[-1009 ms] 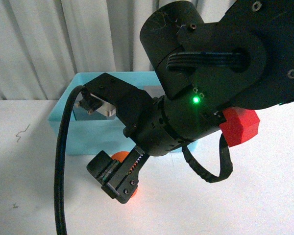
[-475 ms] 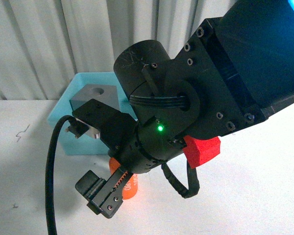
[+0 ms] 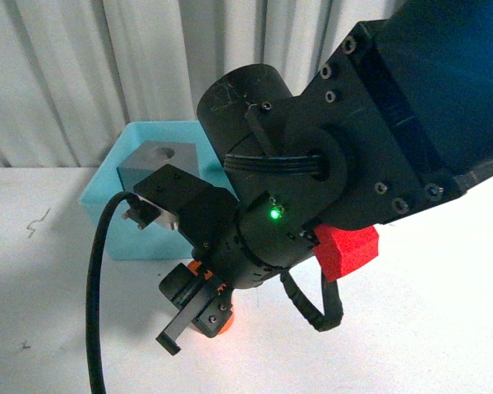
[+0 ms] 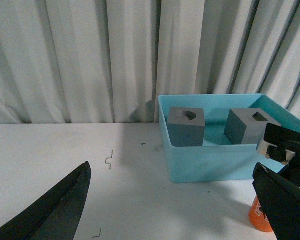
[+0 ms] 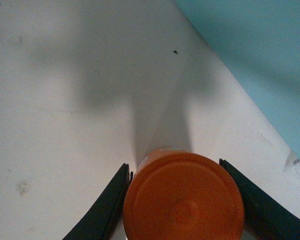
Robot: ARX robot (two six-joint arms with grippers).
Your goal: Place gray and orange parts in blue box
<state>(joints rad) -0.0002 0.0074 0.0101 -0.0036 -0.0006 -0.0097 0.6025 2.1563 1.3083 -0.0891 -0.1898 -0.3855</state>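
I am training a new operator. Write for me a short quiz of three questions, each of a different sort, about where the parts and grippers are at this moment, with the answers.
1. True or false: both gray cubes, the one with a round recess and the one with a square recess, sit inside the blue box.
2. Where is the orange cylinder? A) in the box B) on the table outside the box, between the right gripper's fingers C) in the left gripper
3. Fill in: the left gripper holds ____.

Key: 1 true; 2 B; 3 nothing, its jaws are wide open.
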